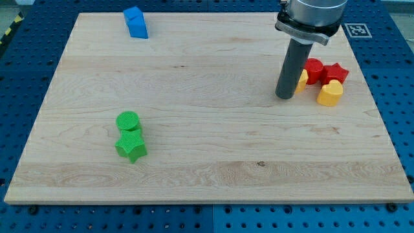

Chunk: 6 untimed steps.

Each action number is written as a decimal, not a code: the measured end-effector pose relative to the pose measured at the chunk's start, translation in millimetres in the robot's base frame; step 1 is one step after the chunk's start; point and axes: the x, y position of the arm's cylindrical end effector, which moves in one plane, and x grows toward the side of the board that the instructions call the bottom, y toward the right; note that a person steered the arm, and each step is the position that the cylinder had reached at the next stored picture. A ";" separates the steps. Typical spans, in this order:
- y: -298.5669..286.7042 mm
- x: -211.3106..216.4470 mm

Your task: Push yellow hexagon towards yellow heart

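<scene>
The yellow heart [330, 94] lies near the board's right edge. The yellow hexagon [302, 80] is just to its left, mostly hidden behind my rod. My tip [284, 97] rests on the board, touching the hexagon's left side. A red block [314, 70] and a red star [336, 73] sit right above the two yellow blocks, close against them.
A blue block [136, 22] stands at the board's top left. A green cylinder [128, 121] and a green star [131, 147] sit together at the lower left. The wooden board [207, 162] lies on a blue perforated table.
</scene>
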 end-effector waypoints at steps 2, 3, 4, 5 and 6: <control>-57.9 -19.7; -48.6 -41.0; -44.4 -41.2; -20.8 -41.2; -6.9 -41.2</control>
